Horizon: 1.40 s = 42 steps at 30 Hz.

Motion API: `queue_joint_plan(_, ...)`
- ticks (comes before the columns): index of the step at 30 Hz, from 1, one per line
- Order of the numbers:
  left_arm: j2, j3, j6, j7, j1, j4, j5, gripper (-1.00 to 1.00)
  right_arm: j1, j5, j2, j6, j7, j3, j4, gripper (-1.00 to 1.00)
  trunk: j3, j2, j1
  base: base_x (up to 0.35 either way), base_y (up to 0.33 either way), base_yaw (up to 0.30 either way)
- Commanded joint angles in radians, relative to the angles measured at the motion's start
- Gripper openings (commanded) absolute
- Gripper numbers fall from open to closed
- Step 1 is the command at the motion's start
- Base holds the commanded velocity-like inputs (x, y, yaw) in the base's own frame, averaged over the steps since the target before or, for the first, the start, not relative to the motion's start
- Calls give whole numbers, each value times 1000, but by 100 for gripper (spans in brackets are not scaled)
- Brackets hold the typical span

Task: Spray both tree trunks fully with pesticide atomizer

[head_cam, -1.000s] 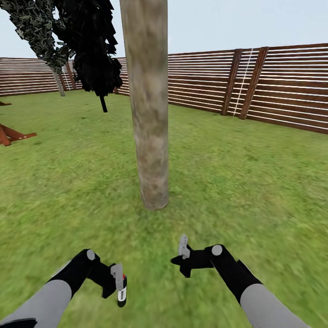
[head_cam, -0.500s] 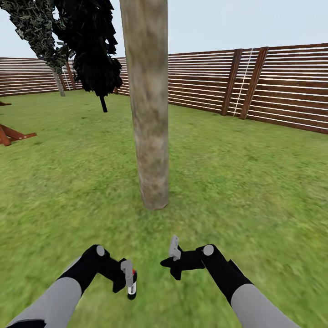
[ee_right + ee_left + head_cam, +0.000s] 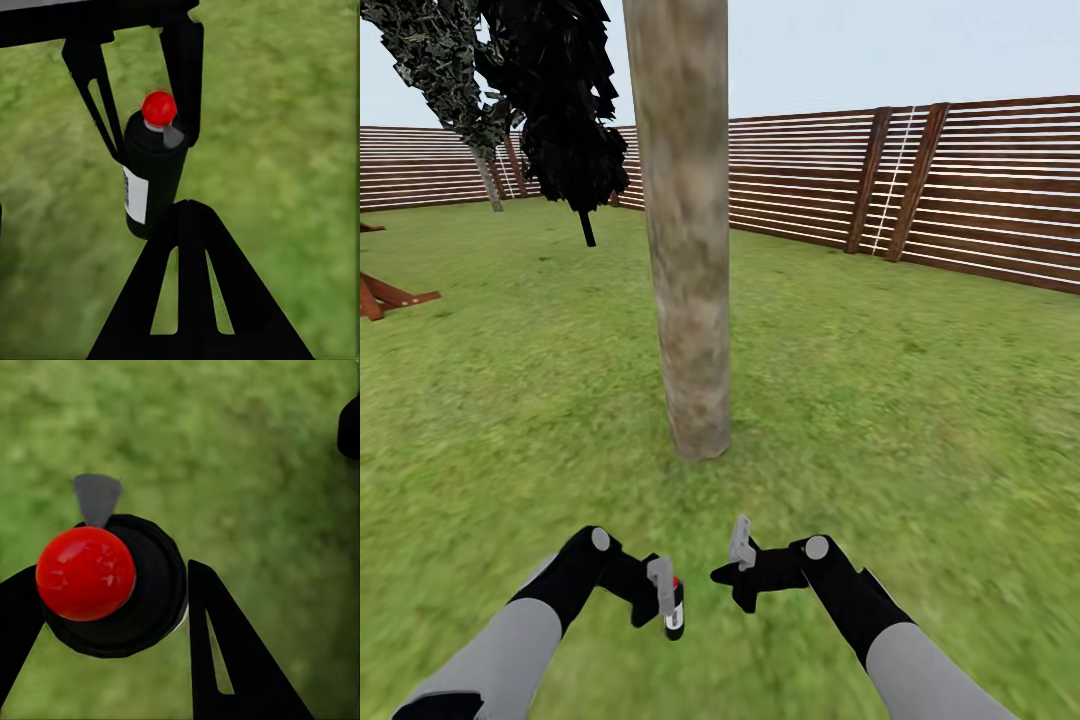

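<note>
Since the earlier frames the left arm has swung inward, carrying its bottle toward the view's centre, while the right arm has shifted slightly left and then held. Head view, left to right: red-brown timber frame [image 3: 388,296] at 9 o'clock on the lawn [image 3: 920,400]; dark-crowned trees [image 3: 565,110] at 11 o'clock before the slatted fence [image 3: 980,200]; pale mottled tree trunk [image 3: 685,230] upright at 12 o'clock, its base just ahead of both arms. Left claw [image 3: 668,598] at 6 o'clock, closed around the pesticide atomizer [image 3: 674,610], a black bottle with white label and red cap, hanging cap-up above the grass. Left wrist view: red cap [image 3: 85,573] seen from above, black fingers [image 3: 225,652] on either side of the bottle. Right claw [image 3: 738,560] just right of the atomizer, apart from it, its fingers closed together and holding nothing. Right wrist view: atomizer [image 3: 152,180] gripped between the left claw's fingers
</note>
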Motion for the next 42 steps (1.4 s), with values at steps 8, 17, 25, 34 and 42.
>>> queue_joint_plan(8, -38, 7, -7, 3, 0, -1, -8, -100, 0, 10, 0, -6, 2, -2, -7, -100, -1, 0, 0, 0, 0, 0)
queue_joint_plan(17, -64, 7, -12, 4, -1, -1, -2, -100, 0, 10, 0, -6, 2, -2, -7, -100, -1, 0, 0, 0, 0, 0)
queue_joint_plan(25, -76, 7, -14, 4, -2, -1, 20, -100, 0, 10, 0, -6, 2, -2, -7, -100, -1, 0, 0, 0, 0, 0)
queue_joint_plan(34, -76, 7, -15, 4, -2, -1, 45, -100, 0, 10, 0, -6, 2, -2, -7, -100, -1, 0, 0, 0, 0, 0)
queue_joint_plan(42, -76, 8, -15, 4, -1, 0, 54, -100, 0, 10, -1, -6, 2, -2, -7, -100, -1, 0, 0, 0, 0, 0)
